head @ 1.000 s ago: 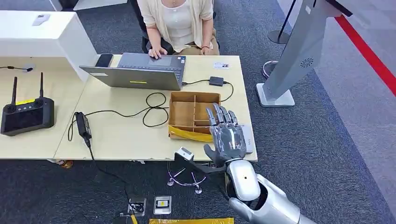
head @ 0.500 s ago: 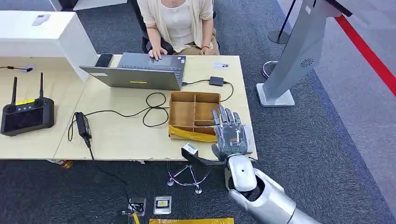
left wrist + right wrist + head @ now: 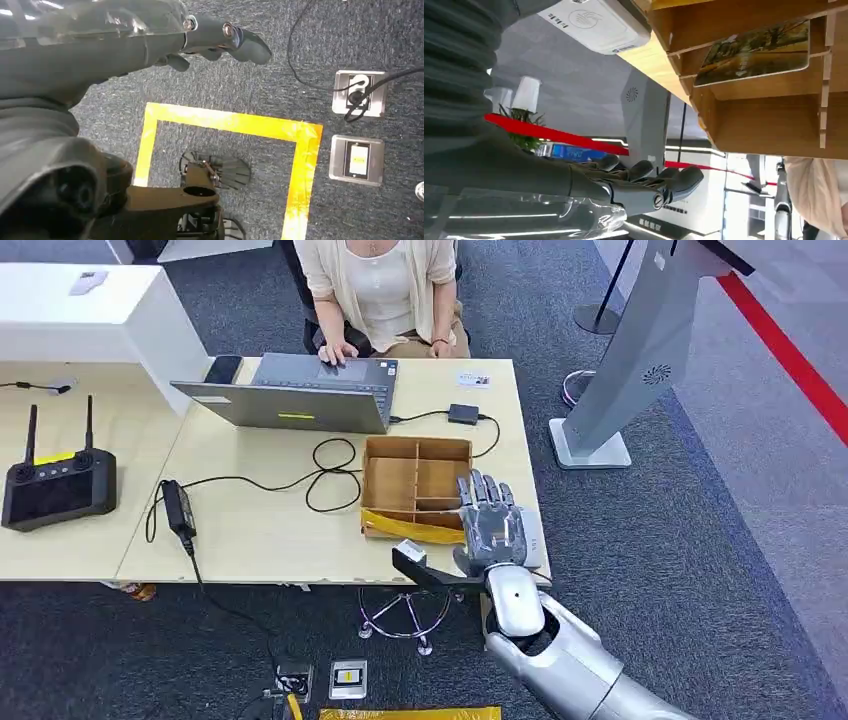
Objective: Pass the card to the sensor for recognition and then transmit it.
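The card, a flat glossy rectangle printed with a yellow-green landscape (image 3: pixel 754 52), sits in one slot of the brown wooden divided tray (image 3: pixel 405 480), lying across a divider, up in the upper right of my right wrist view. Just beside the tray's right edge is the white rounded plastic sensor pad (image 3: pixel 594 22), mostly under my right hand (image 3: pixel 492 530) in the head view. That hand hovers flat over the tray's lower right corner, fingers spread apart, holding nothing. My left hand (image 3: pixel 220 42) hangs over dark grey carpet with yellow tape, fingers open and extended, holding nothing. A person types at a grey laptop (image 3: pixel 295 400) top centre.
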